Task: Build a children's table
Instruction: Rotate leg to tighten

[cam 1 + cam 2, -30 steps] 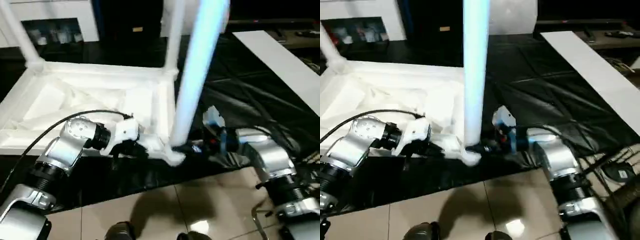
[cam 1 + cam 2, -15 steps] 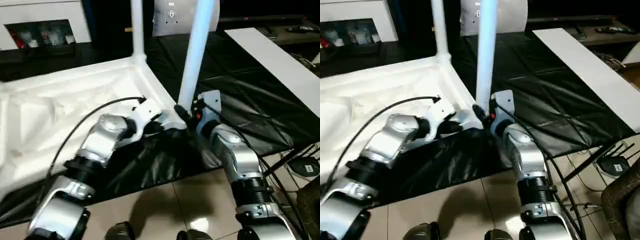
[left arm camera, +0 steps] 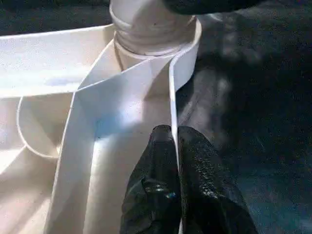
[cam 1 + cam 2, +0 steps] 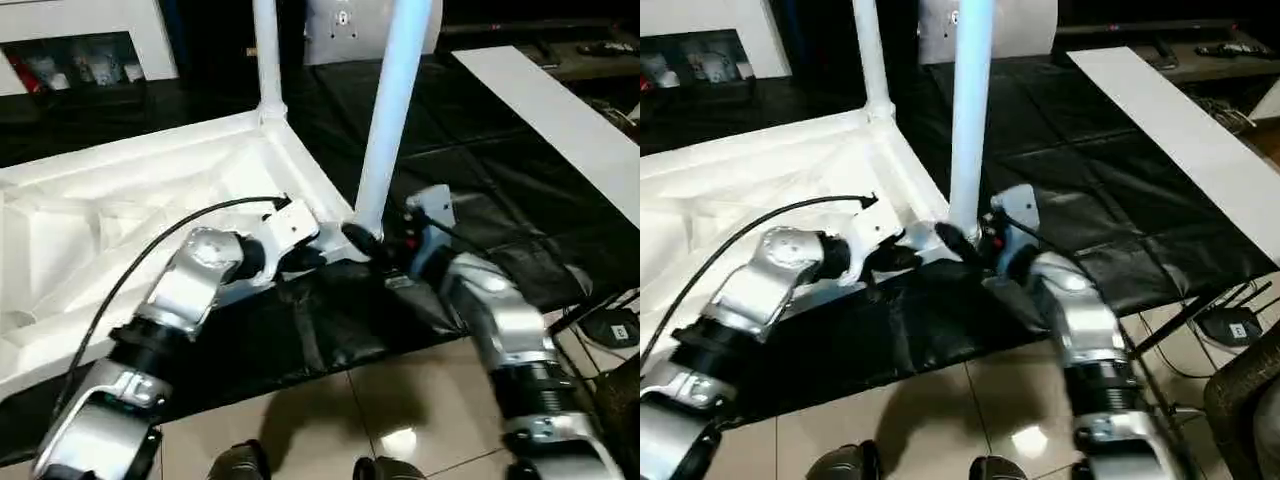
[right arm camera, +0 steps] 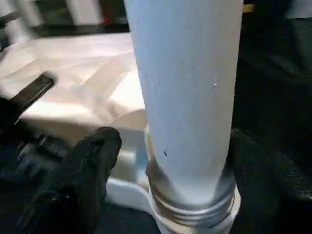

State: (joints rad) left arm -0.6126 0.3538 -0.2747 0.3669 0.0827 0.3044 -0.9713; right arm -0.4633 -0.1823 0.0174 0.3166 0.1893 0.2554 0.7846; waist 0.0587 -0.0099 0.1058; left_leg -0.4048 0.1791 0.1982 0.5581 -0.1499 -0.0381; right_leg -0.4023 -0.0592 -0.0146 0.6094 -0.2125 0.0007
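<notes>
The children's table lies upside down, its white ribbed top (image 4: 120, 200) on a black sheet. One white leg (image 4: 266, 50) stands in the far corner socket. Another leg (image 4: 392, 110) stands upright in the near corner socket (image 3: 146, 44). My left gripper (image 4: 312, 256) is shut on the thin rim wall of the top, just beside that socket, with its fingertips (image 3: 163, 139) pinching the wall. My right gripper (image 5: 178, 161) is open around the base of the near leg (image 5: 185, 73), one finger (image 5: 92, 165) standing clear of it.
A black sheet (image 4: 480, 170) covers the worktop under the table. A long white board (image 4: 560, 110) lies at the right. Cables and a plug block (image 4: 612, 325) sit at the right edge. Pale tiles (image 4: 380, 400) are nearest me, and white furniture (image 4: 80, 20) stands at the back.
The right gripper's fingers have spread apart off the near leg, and its forearm has shifted lower and to the right. The left gripper keeps its pinch on the rim. The camera has shifted.
</notes>
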